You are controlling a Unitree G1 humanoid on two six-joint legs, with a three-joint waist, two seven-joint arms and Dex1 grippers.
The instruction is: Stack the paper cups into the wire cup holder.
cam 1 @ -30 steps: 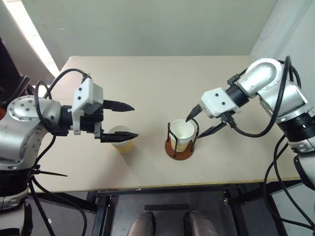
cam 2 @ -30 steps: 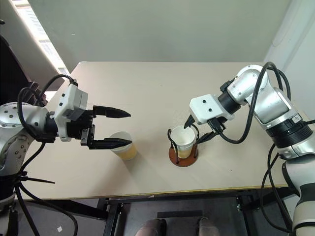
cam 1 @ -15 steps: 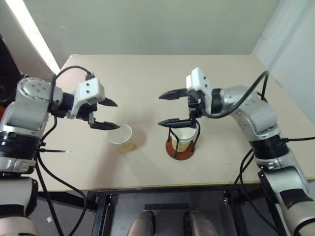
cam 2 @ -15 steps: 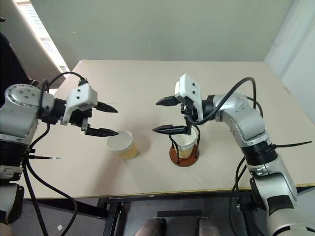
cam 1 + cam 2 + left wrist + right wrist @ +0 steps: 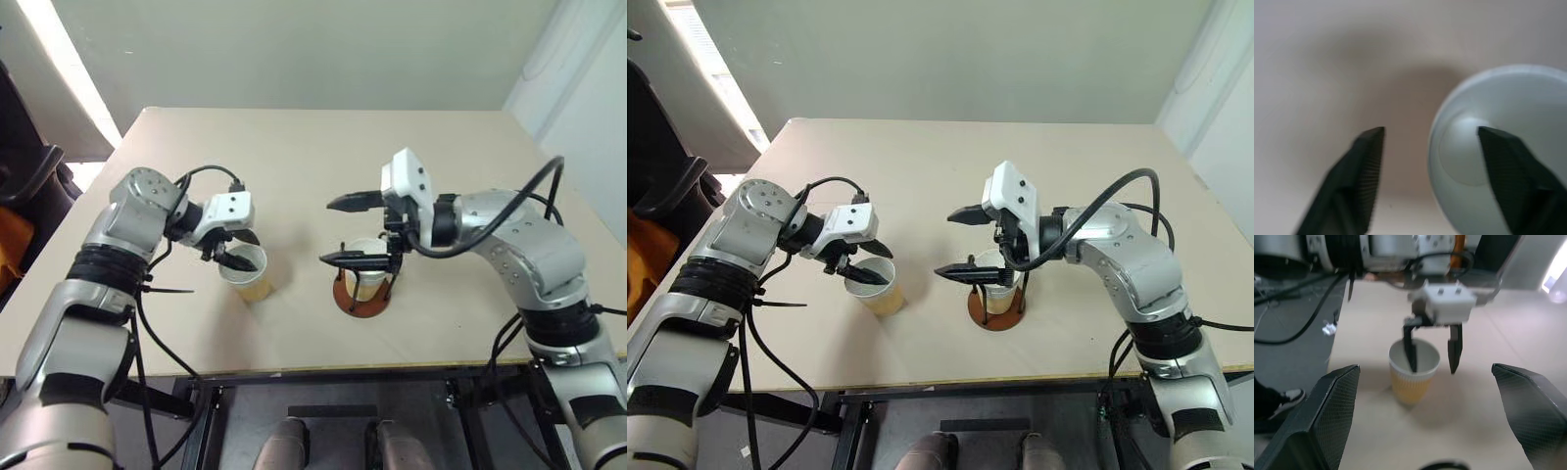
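Note:
A yellow-tan paper cup (image 5: 247, 277) stands upright on the table, left of centre. My left gripper (image 5: 238, 251) points down at it and straddles its far rim. One finger (image 5: 1411, 351) is inside the cup and the other finger (image 5: 1454, 351) is outside, with a gap to the wall. The wire cup holder (image 5: 361, 300) stands to the right on its reddish-brown base, with another paper cup (image 5: 1000, 284) in it. My right gripper (image 5: 345, 230) hovers just above and left of the holder, pointing left, open wide and holding nothing.
The tan table (image 5: 323, 147) runs back to a plain wall, and its front edge (image 5: 323, 370) lies close below the holder. Dark and orange objects (image 5: 12, 235) sit beyond the table's left edge.
My left gripper came forward and down onto the free cup's rim, and its fingers narrowed. My right gripper left the holder's cup, swung up and turned to point left.

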